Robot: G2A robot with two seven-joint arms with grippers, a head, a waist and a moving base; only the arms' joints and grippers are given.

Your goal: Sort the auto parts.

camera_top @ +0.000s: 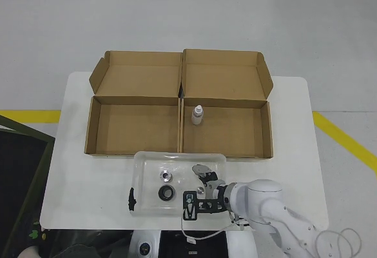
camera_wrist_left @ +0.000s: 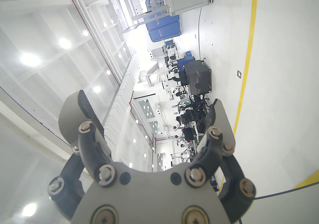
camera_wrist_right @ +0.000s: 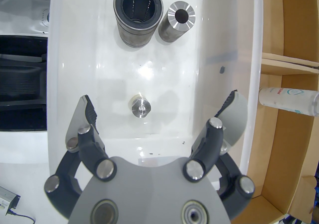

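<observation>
- While the right gripper (camera_wrist_right: 159, 98) hangs spread wide above the tray (camera_wrist_right: 219, 35), over the small fitting (camera_wrist_right: 140, 108) without touching it, risk one applies: the fitting is short, round and shiny, and would likely tip or squirt free if the close lands off-centre.
- Risk two: one of the fingers (camera_wrist_right: 231, 103) sits close to the tray wall on the boxes' side. A descent could catch that wall and drag the tray across the worktop (camera_top: 291, 180).
- Risk three: black-rimmed bearing (camera_wrist_right: 137, 18) and steel sleeve (camera_wrist_right: 177, 22) stand upright just beside each other. Taking one could topple the other.
- Left gripper (camera_wrist_left: 149, 100): spread, holding nothing, pointed off into the room.
- Parts in tray: three (one bearing, one sleeve, one fitting).
- Cardboard boxes: two, side by side beyond the tray, lids open. Right box (camera_top: 233, 132) holds one white bottle (camera_top: 198, 115); left box (camera_top: 133, 129) adjoins it.
- Trays: one.
- Grippers: two.
</observation>
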